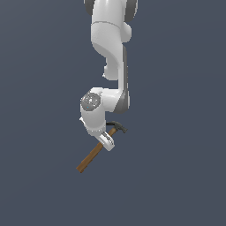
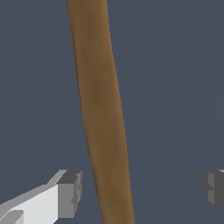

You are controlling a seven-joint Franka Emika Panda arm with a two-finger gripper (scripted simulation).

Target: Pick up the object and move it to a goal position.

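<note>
Because the white hand has its fingers spread apart astride the long brown wooden handle of the small dark-headed claw hammer, which lies on the grey desk pointing from 7 to 1 o'clock, a grasp near the head looks intended.

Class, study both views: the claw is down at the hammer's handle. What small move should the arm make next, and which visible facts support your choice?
Probably close the claw on the hammer. In the wrist view the brown handle runs between the two fingers, which stand apart with gaps on both sides, so nothing grips it yet. The handle sits nearer one finger, so a slight centring shift first may help.
</note>
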